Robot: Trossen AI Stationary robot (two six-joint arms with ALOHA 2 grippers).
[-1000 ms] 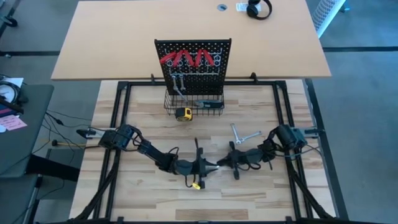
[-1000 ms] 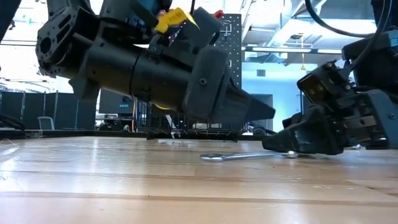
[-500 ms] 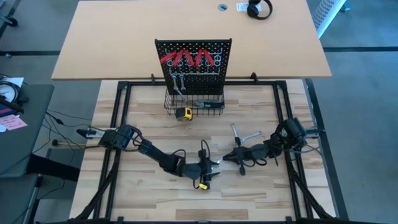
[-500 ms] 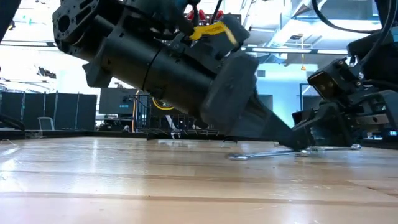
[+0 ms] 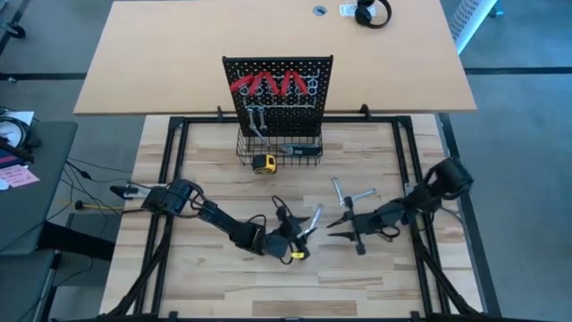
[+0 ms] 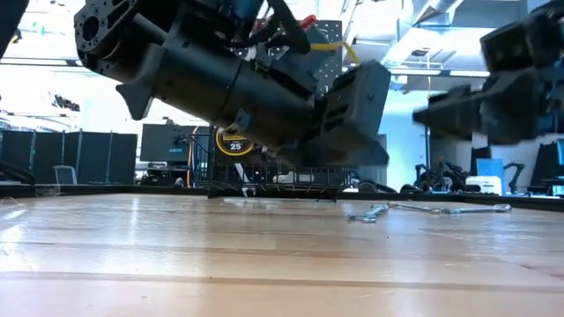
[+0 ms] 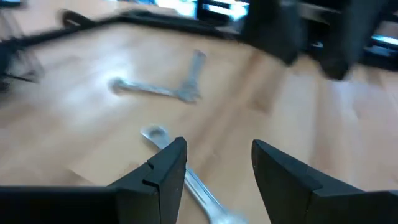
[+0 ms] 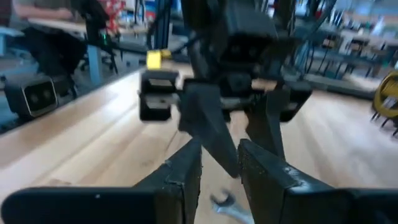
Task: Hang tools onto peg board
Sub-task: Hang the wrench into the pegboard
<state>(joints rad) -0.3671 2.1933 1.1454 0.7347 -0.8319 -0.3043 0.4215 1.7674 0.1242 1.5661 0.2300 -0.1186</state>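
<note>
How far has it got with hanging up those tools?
Done: red pliers and silver wrenches hang on the peg board. In hand: nothing gripped yet; the left pincer hovers open over one wrench on the table, the right pincer open beside it. Left: that wrench and two crossed wrenches.

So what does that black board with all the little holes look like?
The black square peg board stands upright at the far edge of the light wooden table. It is full of small holes. Red-handled pliers hang in a row across its top and slim silver wrenches hang lower on the left. A black wire basket is fixed at its base, with a yellow tape measure at the front corner. The left tool and right tool are apart from it.
</note>
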